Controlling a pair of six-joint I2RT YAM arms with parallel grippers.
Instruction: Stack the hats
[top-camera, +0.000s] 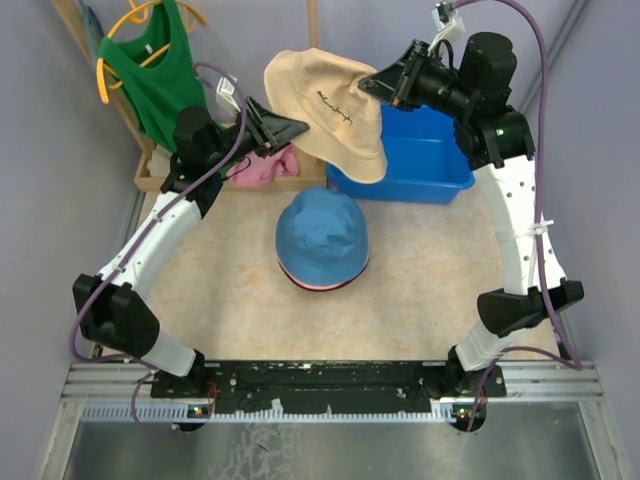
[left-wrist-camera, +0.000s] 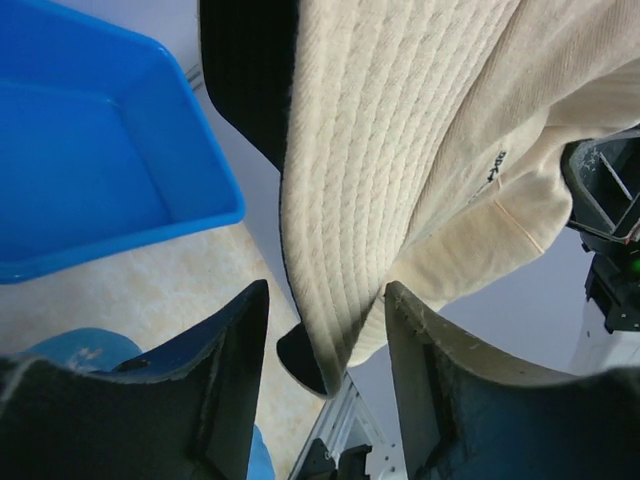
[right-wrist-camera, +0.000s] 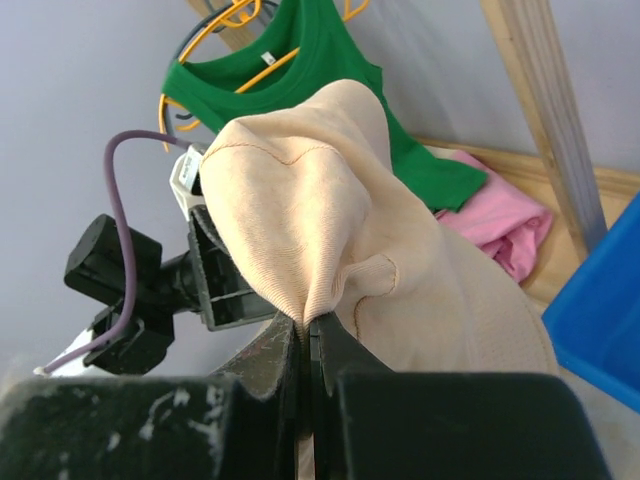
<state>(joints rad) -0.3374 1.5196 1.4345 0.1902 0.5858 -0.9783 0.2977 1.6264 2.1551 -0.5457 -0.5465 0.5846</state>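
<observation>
Pale lilac walls enclose a mottled beige table (top-camera: 210, 290). At its centre a soft blue hat (top-camera: 322, 232) with a domed crown rests on a pink hat (top-camera: 318, 287), of which only the brim edge shows. A floppy beige hat (top-camera: 335, 110) hangs in the air over the far edge, in front of a glossy blue plastic bin (top-camera: 425, 165).

The right wrist view shows the right gripper (right-wrist-camera: 308, 325) clamped on a pinch of crown fabric. The left wrist view shows what the overhead view hides: the row-stitched brim hangs between the spread-apart fingers of the left gripper (left-wrist-camera: 325, 290).
</observation>
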